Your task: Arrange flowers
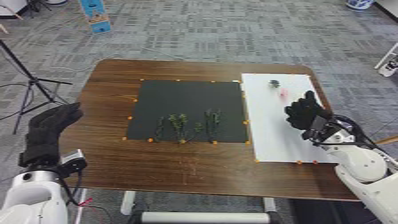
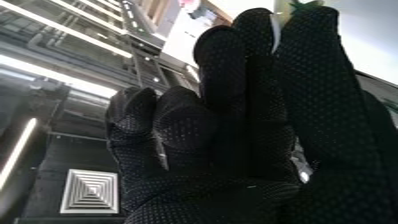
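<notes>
Head view: left arm (image 1: 34,196) extended from 7 o'clock; left hand (image 1: 51,124) held near 9 o'clock, its fingers relaxed and pointed toward 1. Right arm (image 1: 362,162) angled in from between 4 and 5; right hand (image 1: 305,114) held at 3 o'clock, directed toward 11.

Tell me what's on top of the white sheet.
On the white sheet, toward its far end, are a pink item and a small dark clump. The right hand covers part of the sheet, so whatever may lie behind it cannot be seen.
</notes>
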{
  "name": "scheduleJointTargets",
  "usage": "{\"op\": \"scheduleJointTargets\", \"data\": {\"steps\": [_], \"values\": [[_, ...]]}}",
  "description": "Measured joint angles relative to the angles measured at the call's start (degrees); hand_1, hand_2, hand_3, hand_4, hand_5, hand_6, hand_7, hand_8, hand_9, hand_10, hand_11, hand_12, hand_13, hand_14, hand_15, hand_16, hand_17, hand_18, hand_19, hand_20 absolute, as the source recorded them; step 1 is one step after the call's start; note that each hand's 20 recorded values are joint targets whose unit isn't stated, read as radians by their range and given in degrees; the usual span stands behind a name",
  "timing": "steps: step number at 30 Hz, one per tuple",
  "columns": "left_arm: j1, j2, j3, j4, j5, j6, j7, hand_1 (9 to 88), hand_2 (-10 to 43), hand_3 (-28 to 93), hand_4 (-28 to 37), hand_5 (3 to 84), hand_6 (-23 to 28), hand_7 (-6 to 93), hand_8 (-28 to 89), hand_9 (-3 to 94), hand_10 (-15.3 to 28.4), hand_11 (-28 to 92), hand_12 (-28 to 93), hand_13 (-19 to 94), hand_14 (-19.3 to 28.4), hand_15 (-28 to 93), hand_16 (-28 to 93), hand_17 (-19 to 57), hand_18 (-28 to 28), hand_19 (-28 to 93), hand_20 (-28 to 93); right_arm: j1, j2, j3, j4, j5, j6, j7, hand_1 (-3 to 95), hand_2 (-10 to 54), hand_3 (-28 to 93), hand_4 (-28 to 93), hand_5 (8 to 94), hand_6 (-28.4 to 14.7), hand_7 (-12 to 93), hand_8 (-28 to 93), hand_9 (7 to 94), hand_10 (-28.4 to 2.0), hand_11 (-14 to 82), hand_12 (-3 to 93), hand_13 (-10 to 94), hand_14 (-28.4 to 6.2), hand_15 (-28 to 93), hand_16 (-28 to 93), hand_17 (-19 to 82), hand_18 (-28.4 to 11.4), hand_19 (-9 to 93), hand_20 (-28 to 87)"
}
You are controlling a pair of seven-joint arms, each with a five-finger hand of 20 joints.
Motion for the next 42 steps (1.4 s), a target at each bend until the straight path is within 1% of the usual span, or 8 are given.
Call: {"op": "scheduleJointTargets", "data": {"steps": [7,19,25,29,32,35,38,42], "values": [[0.3,0.03,-0.21,-0.02,-0.04,0.0,0.24,26.5,8.0,71,-26.5,51.4,3.5,20.4,-8,50.2,12.6,26,16,39,15.3,22,1,5.8,11.2,15,18,2.0,3.7,-4.5,-4.7,6.5,-3.9,-1.1,56.6,-9.5,57,-26,74.6,3.8,38,5,76.1,-11.2,33.7,47.0,64,-14.2,77,52,31,-24.3,77,66],[2.3,0.02,-1.37,-0.61,0.19,0.02,0.48,26.0,7.1,72,-26.3,51.3,3.4,19.8,-8,49.2,12.8,25,15,35,13.5,16,0,4.6,8.2,8,16,2.3,10.0,0.6,-16.8,9.7,-21.5,-2.8,55.6,-9.5,59,-27,73.8,4.3,40,5,71.9,-10.5,23.9,49.6,60,-14.9,75,51,27,-22.7,71,66],[7.1,0.77,-6.89,-0.06,1.84,-0.25,0.39,25.7,8.0,71,-27.2,51.6,3.1,19.1,-8,49.5,12.6,25,15,33,11.7,10,1,4.8,5.0,4,15,5.2,13.7,-1.5,-26.1,21.2,-33.8,3.9,55.4,-9.5,59,-27,74.1,4.1,39,5,71.6,-10.6,22.8,49.4,59,-15.3,74,50,27,-22.6,71,65],[9.6,1.96,-9.19,1.62,-0.11,2.93,1.22,25.3,9.4,71,-28.0,51.9,3.2,19.1,-8,49.6,12.7,24,15,33,11.6,10,1,5.5,4.2,2,16,13.2,12.6,-9.0,-26.9,23.1,-33.1,4.7,55.4,-9.5,59,-26,74.3,4.0,39,5,72.4,-10.4,23.3,49.8,60,-15.1,75,50,28,-22.6,71,65],[9.1,2.43,-8.94,2.91,-2.96,6.01,2.41,24.3,12.5,71,-28.1,52.3,2.7,19.4,-8,50.3,12.6,25,15,33,11.2,10,1,6.7,3.7,2,16,18.9,10.2,-14.3,-26.5,23.6,-31.2,4.8,55.5,-9.5,59,-26,74.4,3.9,39,6,72.5,-10.4,23.3,50.2,60,-15.2,75,50,28,-22.7,71,65],[7.4,2.77,-7.59,4.11,-4.65,6.22,5.64,24.0,15.5,71,-28.2,52.5,2.5,19.9,-9,51.1,12.7,25,15,34,11.4,10,1,7.4,4.1,2,16,23.6,6.9,-18.8,-25.8,24.7,-30.6,4.7,55.5,-9.5,59,-27,74.4,3.8,39,6,72.6,-10.4,23.1,50.2,60,-15.1,75,50,28,-22.7,71,65],[4.6,3.59,-4.76,4.76,-5.05,6.18,8.96,24.4,17.8,70,-28.2,52.5,2.4,20.3,-9,51.3,12.5,25,15,35,11.5,10,0,7.6,4.5,3,16,27.8,3.4,-23.6,-24.7,25.3,-29.9,4.3,55.4,-9.5,60,-27,74.4,3.8,38,6,72.6,-10.4,23.1,50.4,60,-15.1,75,50,28,-22.7,71,65],[0.4,5.08,-1.23,4.76,-4.72,6.03,8.64,26.4,23.0,69,-28.2,52.5,2.2,21.0,-9,51.7,12.1,25,14,36,11.5,11,0,7.8,5.2,4,16,31.6,-1.6,-28.6,-23.4,25.3,-29.1,3.4,55.2,-9.5,60,-27,74.3,3.8,38,6,72.7,-10.4,23.0,50.4,60,-15.0,75,49,28,-22.7,71,65]]}}
